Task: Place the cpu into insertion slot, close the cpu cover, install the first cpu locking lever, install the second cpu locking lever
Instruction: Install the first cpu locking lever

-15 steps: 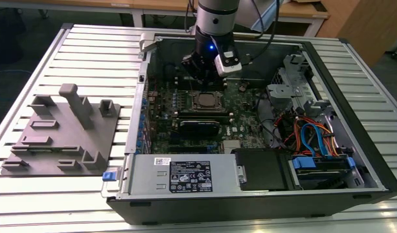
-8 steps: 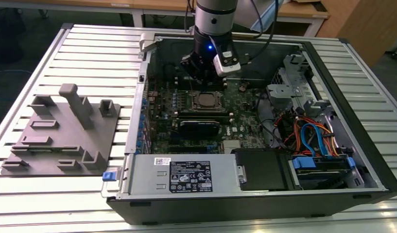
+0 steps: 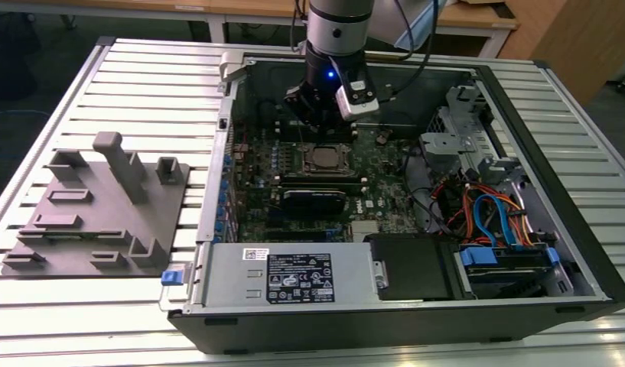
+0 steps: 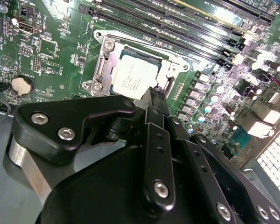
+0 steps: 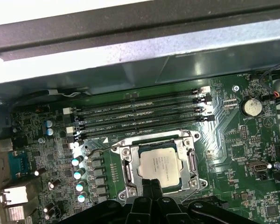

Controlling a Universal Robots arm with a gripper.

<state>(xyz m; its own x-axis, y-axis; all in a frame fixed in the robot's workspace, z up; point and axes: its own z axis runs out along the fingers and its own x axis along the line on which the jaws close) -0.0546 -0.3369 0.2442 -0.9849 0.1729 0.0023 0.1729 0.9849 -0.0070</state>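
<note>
Down inside the open computer case (image 3: pixel 394 327), the green motherboard (image 3: pixel 388 172) lies beneath the gripper (image 5: pixel 153 183) (fingers pressed together), whose tip is poised at the insertion slot (image 3: pixel 323 158). There the cpu cover (image 5: pixel 192 163) lies flat, framing the seated cpu (image 5: pixel 161 162).

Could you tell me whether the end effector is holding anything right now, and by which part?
Nothing is visibly held; the shut end effector is at the edge of the closed cpu cover over the cpu.
</note>
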